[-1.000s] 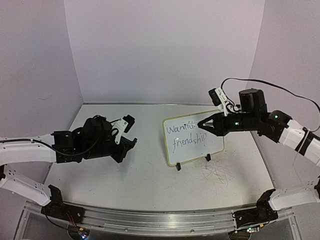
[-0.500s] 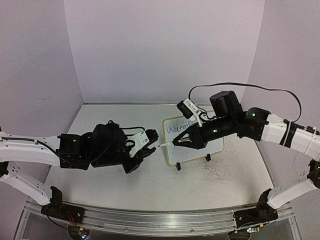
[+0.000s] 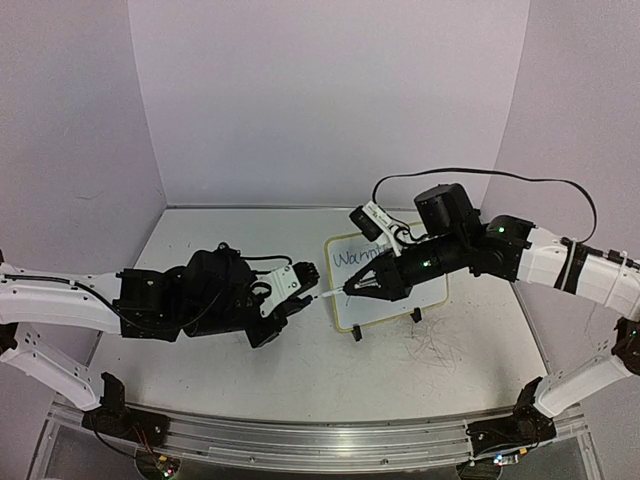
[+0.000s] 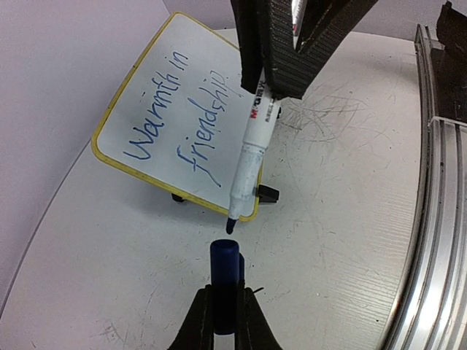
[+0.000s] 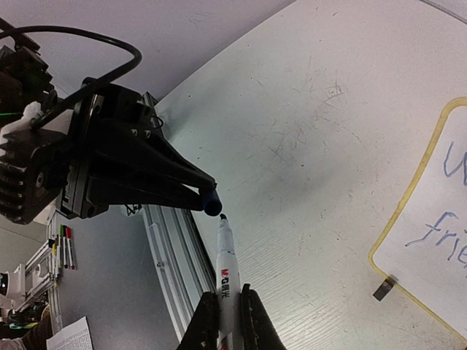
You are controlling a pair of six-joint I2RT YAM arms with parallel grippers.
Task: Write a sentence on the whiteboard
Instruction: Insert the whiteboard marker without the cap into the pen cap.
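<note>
The whiteboard [image 3: 400,300] stands propped on two black clips at centre right, yellow-framed. In the left wrist view the whiteboard [image 4: 168,124] carries the sentence [image 4: 182,109], blue cursive reading "Warmth in Friendship"; its start [image 5: 445,226] shows in the right wrist view. My right gripper [image 3: 355,287] [image 5: 228,294] is shut on a white marker [image 5: 226,262] [image 4: 255,138], uncapped tip pointing left. My left gripper [image 3: 300,290] [image 4: 225,292] is shut on the blue marker cap [image 4: 225,266] [image 5: 212,203]. Cap mouth and marker tip face each other, a small gap apart, in front of the board's left edge.
An aluminium rail [image 3: 330,435] runs along the table's near edge. Dark scribble marks [image 3: 435,350] stain the tabletop right of the board's clips. Purple walls close in the back and sides. A black cable [image 3: 480,175] loops over the right arm. Spare pens [image 5: 64,248] lie off the table.
The right gripper has left the board face and carried the marker left. The left arm has swung right with the cap, and the two now nearly meet tip to mouth.
</note>
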